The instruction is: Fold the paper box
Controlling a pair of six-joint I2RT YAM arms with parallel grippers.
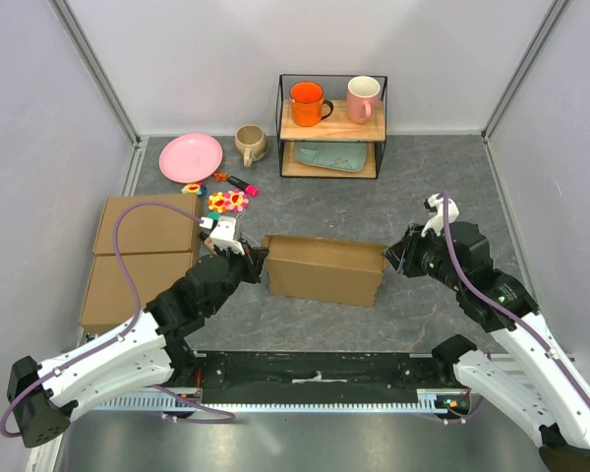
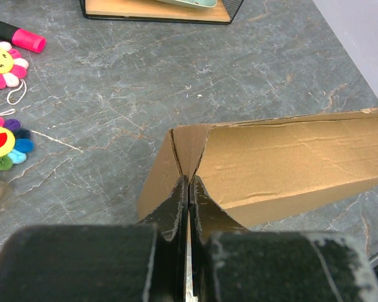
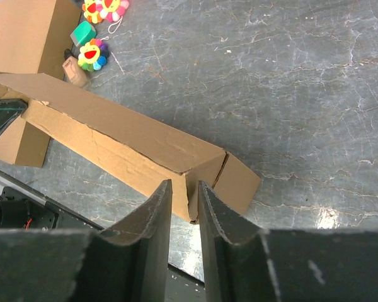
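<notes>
The paper box is a brown cardboard sheet partly folded into a long, low shape. It stands on the grey table between both arms. My left gripper is at its left end. In the left wrist view the fingers are pressed together on the end flaps of the box, which meet in a V at the tips of the gripper. My right gripper is at the right end. In the right wrist view it is narrowly parted, with the corner edge of the box between the fingers.
Two ready-made flat brown boxes lie edge to edge at the left. Flower toys, a marker, a pink plate and a beige mug lie behind. A wire shelf holding mugs stands at the back.
</notes>
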